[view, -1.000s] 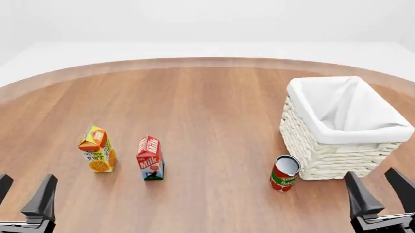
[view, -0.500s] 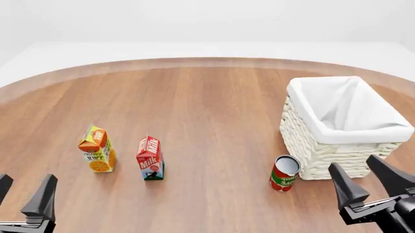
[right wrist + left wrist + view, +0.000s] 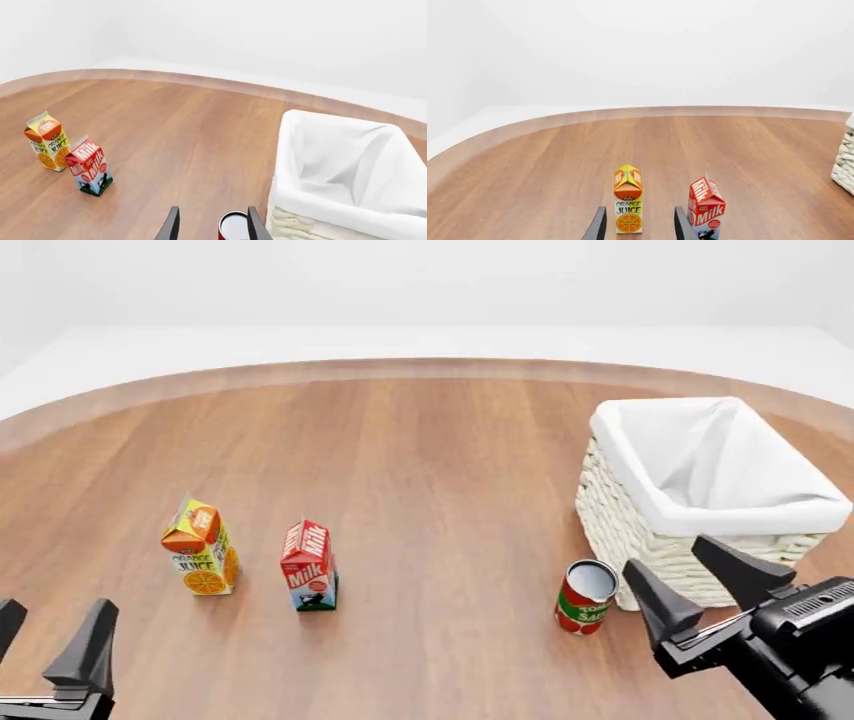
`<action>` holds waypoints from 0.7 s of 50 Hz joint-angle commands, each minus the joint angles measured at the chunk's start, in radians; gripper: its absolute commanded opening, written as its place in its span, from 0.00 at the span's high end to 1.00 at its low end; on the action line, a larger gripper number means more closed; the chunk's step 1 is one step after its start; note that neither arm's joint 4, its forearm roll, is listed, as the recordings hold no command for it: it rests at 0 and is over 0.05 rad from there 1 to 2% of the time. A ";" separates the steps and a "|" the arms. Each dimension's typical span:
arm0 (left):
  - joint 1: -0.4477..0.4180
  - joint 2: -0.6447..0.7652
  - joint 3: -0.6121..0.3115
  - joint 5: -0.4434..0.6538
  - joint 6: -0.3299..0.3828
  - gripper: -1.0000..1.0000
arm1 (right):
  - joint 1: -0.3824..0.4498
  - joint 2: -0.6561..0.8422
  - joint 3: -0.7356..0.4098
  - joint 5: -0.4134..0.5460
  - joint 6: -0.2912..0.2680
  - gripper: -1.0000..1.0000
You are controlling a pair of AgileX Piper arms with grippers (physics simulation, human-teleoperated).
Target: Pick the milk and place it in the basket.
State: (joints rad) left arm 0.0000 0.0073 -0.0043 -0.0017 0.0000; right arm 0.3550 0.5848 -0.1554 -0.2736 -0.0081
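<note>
Right end effector (image 3: 699, 592) spread wide, seemingly empty, near basket (image 3: 627, 510); left end effector (image 3: 51, 635) likewise released.

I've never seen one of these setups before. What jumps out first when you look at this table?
The big woven basket with its white cloth lining stands out at the right of the wooden table. At the left, two small cartons stand upright close together, apart: the orange juice carton and the red milk to its right. A red can stands just by the basket's near corner, with the open right gripper close by.
</note>
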 commanded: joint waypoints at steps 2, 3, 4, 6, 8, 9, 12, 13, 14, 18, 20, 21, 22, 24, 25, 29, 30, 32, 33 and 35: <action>0.000 0.000 0.000 0.000 0.000 0.00 | 0.064 0.098 -0.060 -0.016 0.003 0.00; 0.000 0.000 0.000 0.000 0.000 0.00 | 0.074 0.113 -0.071 -0.018 0.010 0.00; 0.000 0.000 0.000 0.000 0.000 0.00 | 0.076 0.122 -0.078 -0.017 0.013 0.00; 0.000 0.000 0.000 0.000 0.000 0.00 | 0.083 0.159 -0.105 -0.010 0.023 0.00; 0.000 0.000 0.000 0.000 0.000 0.00 | 0.092 0.192 -0.138 0.011 0.060 0.00; 0.000 0.000 0.000 0.000 0.000 0.00 | 0.092 0.193 -0.138 0.011 0.060 0.00; 0.000 0.000 0.000 0.000 0.000 0.00 | 0.113 0.217 -0.186 0.047 0.052 0.00; 0.000 0.000 0.000 0.000 0.000 0.00 | 0.118 0.227 -0.200 0.057 0.051 0.00; 0.000 0.000 0.000 0.000 0.000 0.00 | 0.121 0.232 -0.214 0.067 0.054 0.00; 0.000 0.000 0.000 0.000 0.000 0.00 | 0.155 0.256 -0.271 0.106 0.081 0.00; 0.000 0.000 0.000 0.000 0.000 0.00 | 0.170 0.272 -0.293 0.120 0.087 0.00; 0.000 0.000 0.000 0.000 0.000 0.00 | 0.182 0.282 -0.309 0.130 0.090 0.00; 0.000 0.000 0.000 0.000 0.000 0.00 | 0.182 0.282 -0.309 0.131 0.090 0.00; 0.000 0.000 0.000 0.000 0.000 0.00 | 0.193 0.297 -0.326 0.141 0.095 0.00; 0.000 0.000 0.000 0.000 0.000 0.00 | 0.201 0.310 -0.337 0.148 0.106 0.00; 0.000 0.000 0.000 0.000 0.000 0.00 | 0.221 0.337 -0.371 0.170 0.109 0.00; 0.000 0.000 0.000 0.000 0.000 0.00 | 0.222 0.340 -0.379 0.177 0.107 0.00; 0.000 0.000 0.000 0.000 0.000 0.00 | 0.226 0.355 -0.398 0.189 0.122 0.00; 0.000 0.000 0.000 0.000 0.000 0.00 | 0.224 0.362 -0.408 0.194 0.124 0.00; 0.000 0.000 0.000 0.000 0.000 0.00 | 0.230 0.374 -0.422 0.202 0.133 0.00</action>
State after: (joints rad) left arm 0.0000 0.0073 -0.0043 -0.0017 0.0000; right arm 0.5481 0.8917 -0.4898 -0.1252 0.0934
